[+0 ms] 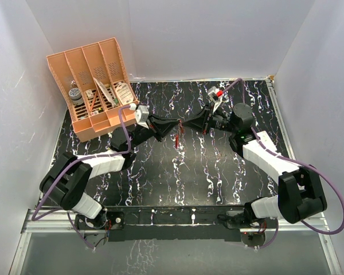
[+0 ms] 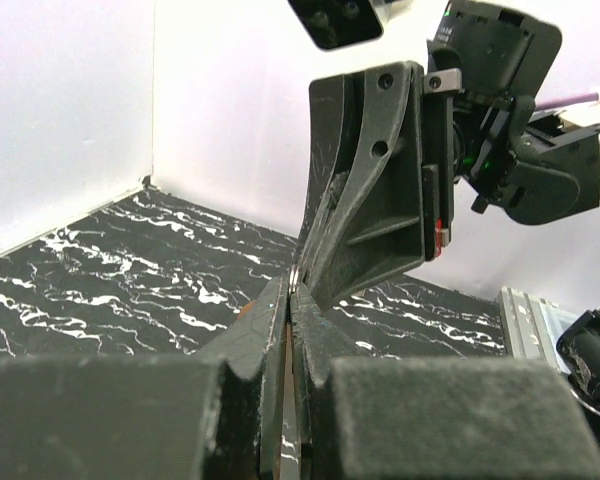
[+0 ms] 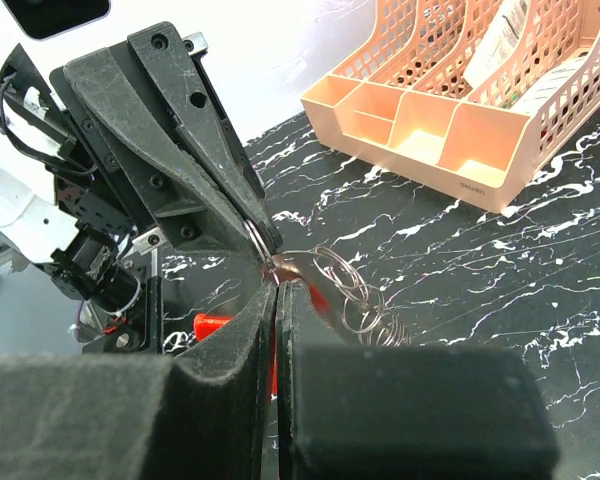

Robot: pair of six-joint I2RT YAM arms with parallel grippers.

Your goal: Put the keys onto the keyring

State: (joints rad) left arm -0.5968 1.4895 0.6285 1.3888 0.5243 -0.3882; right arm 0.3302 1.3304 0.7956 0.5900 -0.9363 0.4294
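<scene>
Right claw (image 3: 277, 292) clamped on keyring (image 1: 178, 136) | left claw (image 2: 291, 300) clamped on it too | tip-to-tip above table (image 1: 160, 183)

Table (image 1: 160, 183): black marble-effect surface with irregular white veining and faint purple flecks, enclosed by plain white walls (image 1: 189, 34); the organiser (image 1: 83, 63) is peach-orange throughout, its dividers pierced in a lattice pattern. Left arm (image 1: 97, 166) and right arm (image 1: 264, 152) alternate black joints with white shells, each trailing a purple cable (image 1: 121, 123); left gripper (image 1: 174, 128) and right gripper (image 1: 185, 124) are matte black, the right one bearing a small red strip, with a green light behind it. Keyring (image 1: 179, 137) shows red, with silver wire rings (image 3: 352, 290) alongside.
</scene>
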